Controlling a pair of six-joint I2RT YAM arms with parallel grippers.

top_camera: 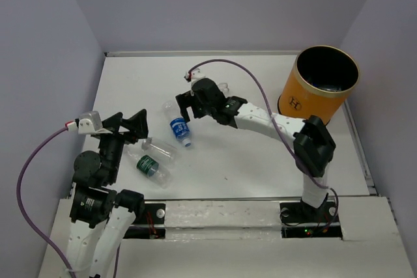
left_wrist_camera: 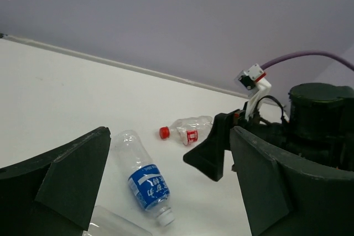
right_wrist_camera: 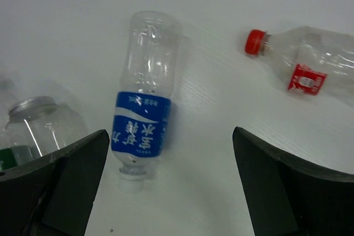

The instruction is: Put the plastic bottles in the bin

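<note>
Lower left, the left jaws gape empty near the green bottle (top_camera: 148, 166) lying on the table (top_camera: 260, 167). Centre — the right jaws, also wide apart, hover over the blue bottle (right_wrist_camera: 141, 128), seemingly lined up to grip it; a red-capped bottle (right_wrist_camera: 310, 64) lies beside. The bin (top_camera: 313, 99) waits upper right.

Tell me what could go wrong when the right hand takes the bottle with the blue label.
1. The blue-label bottle lies on its side in front of the open right hand; being round, it may roll or slip away.
2. The red-capped bottle lies close and may get knocked.
3. The bin is tall; a low carry could hit its rim.
</note>
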